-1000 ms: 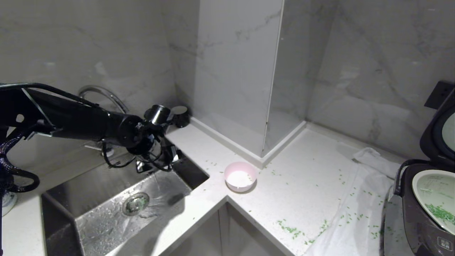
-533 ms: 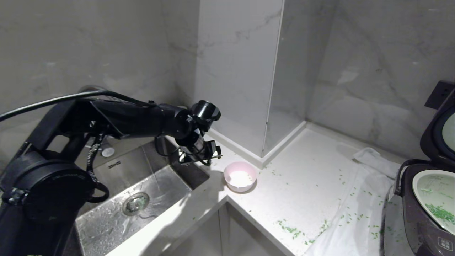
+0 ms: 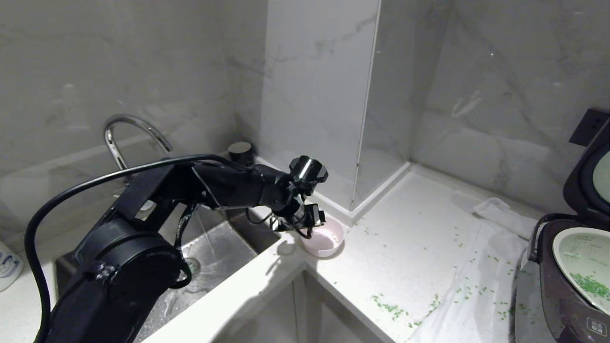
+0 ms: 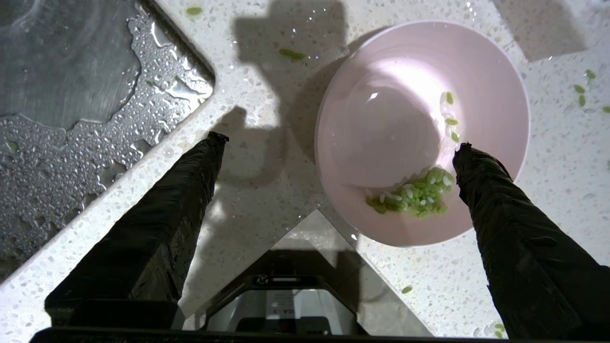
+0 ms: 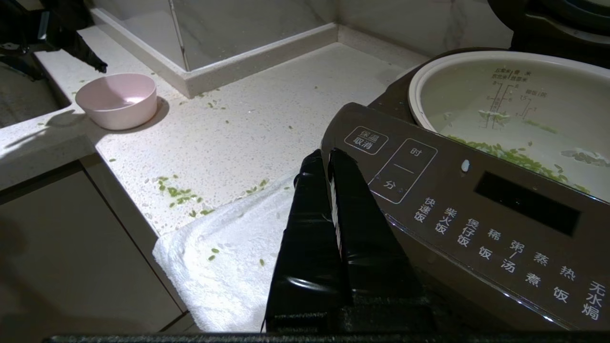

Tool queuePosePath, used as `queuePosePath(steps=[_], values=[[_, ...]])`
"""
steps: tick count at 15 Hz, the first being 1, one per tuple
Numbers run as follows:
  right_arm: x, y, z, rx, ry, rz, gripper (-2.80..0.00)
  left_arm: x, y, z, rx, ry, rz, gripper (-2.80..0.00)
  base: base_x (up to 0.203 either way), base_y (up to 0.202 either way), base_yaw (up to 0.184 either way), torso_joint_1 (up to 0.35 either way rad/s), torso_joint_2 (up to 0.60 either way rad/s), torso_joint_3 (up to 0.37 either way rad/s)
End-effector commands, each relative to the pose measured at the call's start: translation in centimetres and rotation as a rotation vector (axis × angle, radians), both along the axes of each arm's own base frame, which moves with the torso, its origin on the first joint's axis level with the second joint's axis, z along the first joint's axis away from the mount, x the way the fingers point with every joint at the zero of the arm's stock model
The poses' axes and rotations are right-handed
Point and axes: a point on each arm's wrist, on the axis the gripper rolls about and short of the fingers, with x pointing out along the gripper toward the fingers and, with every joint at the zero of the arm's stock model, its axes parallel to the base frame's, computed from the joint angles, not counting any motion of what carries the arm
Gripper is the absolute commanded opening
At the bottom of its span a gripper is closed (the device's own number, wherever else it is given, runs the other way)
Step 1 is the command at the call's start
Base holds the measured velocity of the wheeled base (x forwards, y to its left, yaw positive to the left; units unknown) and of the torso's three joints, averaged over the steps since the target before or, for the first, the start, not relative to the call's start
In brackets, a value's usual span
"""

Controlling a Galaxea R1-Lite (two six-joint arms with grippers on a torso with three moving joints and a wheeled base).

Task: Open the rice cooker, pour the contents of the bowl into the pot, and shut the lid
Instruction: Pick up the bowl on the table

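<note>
The pale pink bowl [image 3: 330, 241] stands on the white counter beside the sink corner, with a small heap of green contents [image 4: 413, 194] inside it. My left gripper [image 3: 309, 227] hangs open just above the bowl [image 4: 410, 90], pointing down. One fingertip [image 4: 466, 151] is over the bowl's inside and the other is over the bare counter toward the sink; neither touches the bowl. At the far right is the rice cooker [image 3: 562, 300] with its lid [image 3: 586, 181] raised. Its pot [image 3: 579, 259] holds more green bits. My right gripper [image 5: 324, 157] is shut and empty beside the cooker's front panel [image 5: 476, 209].
A wet steel sink [image 3: 214, 259] with a curved faucet [image 3: 126, 126] lies left of the bowl. A white towel [image 3: 481, 271] is spread under and in front of the cooker. Green bits [image 3: 388, 305] are scattered over the counter. A marble column [image 3: 319, 105] juts out behind the bowl.
My left arm has swung from over the sink to the right and now hangs over the bowl, its gripper still open. The bowl and cooker have not moved.
</note>
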Motion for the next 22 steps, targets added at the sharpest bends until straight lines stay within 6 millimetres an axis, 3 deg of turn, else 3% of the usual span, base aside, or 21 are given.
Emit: queuePosePath(steps=[1,8,14,15,22], values=[[0.0,0.0,0.0,-0.001,0.0,0.001,-2.8,0.2,-0.1,-1.2,0.015,0.021,0.006,0.0,0.0,0.0,0.0,0.0,0.0,0.0],[0.0,0.0,0.0,-0.001,0.001,0.001,-2.8,-0.3,-1.5,-4.3,0.048,0.07,-0.017,0.0,0.0,0.0,0.0,0.0,0.0,0.0],[0.0,0.0,0.0,-0.001,-0.001,0.001,-2.8,-0.3,-1.7,-5.3,0.063,0.086,-0.021,0.0,0.0,0.0,0.0,0.0,0.0,0.0],[0.0,0.0,0.0,-0.001,-0.001,0.001,-2.8,-0.3,-1.7,-5.4,0.065,0.086,-0.021,-2.8,0.0,0.0,0.0,0.0,0.0,0.0],[0.0,0.0,0.0,-0.001,0.0,0.001,-2.8,-0.2,-1.7,-5.8,0.074,0.088,-0.009,-2.8,0.0,0.0,0.0,0.0,0.0,0.0]])
